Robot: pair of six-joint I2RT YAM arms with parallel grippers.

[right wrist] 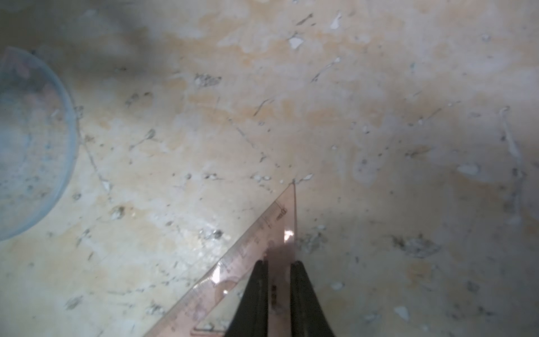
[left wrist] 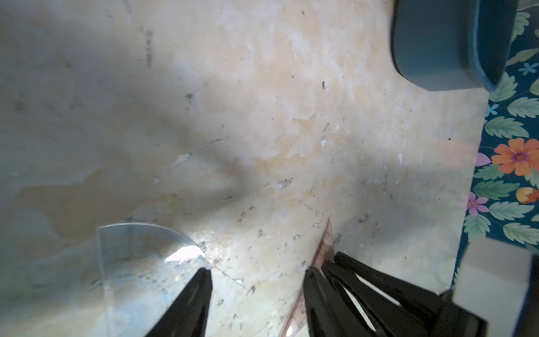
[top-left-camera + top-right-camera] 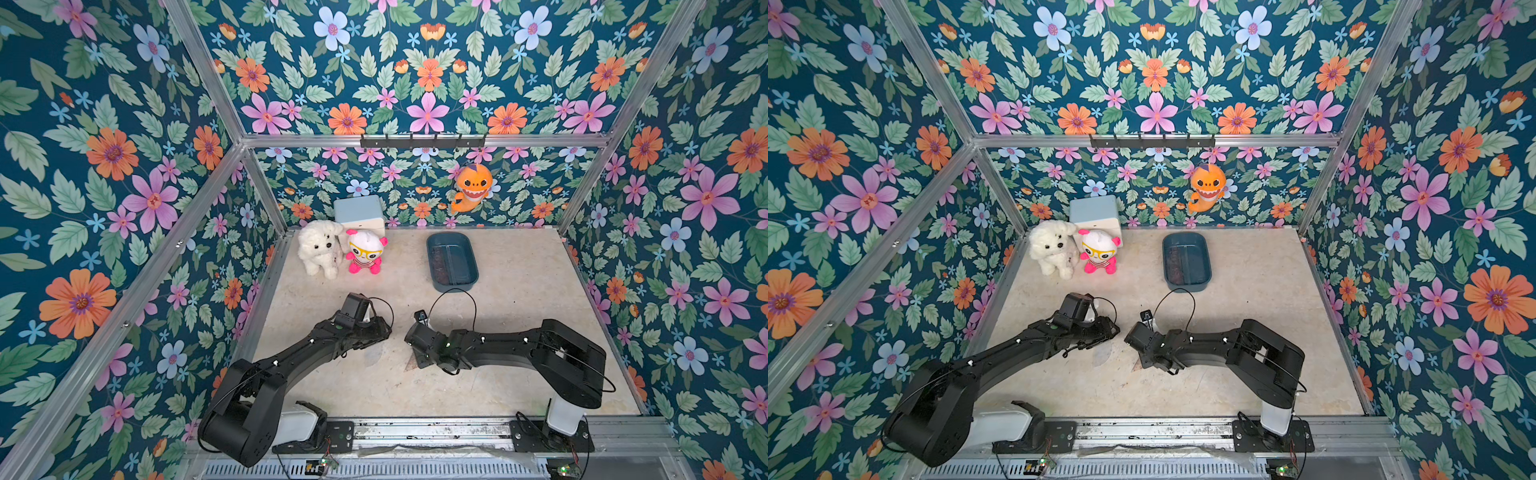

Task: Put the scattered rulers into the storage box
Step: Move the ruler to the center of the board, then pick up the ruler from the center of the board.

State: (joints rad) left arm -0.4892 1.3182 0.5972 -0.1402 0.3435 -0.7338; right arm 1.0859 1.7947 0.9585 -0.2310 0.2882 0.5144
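Pinching a thin pink triangular plastic set square (image 1: 248,248) flat on the beige worktop (image 1: 379,116), right jaws were nearly closed, left jaws half-open, empty; corner-held, it could slip before the far dark teal storage box (image 3: 455,286).

One protractor (image 2: 140,262), one set square (image 1: 256,233)
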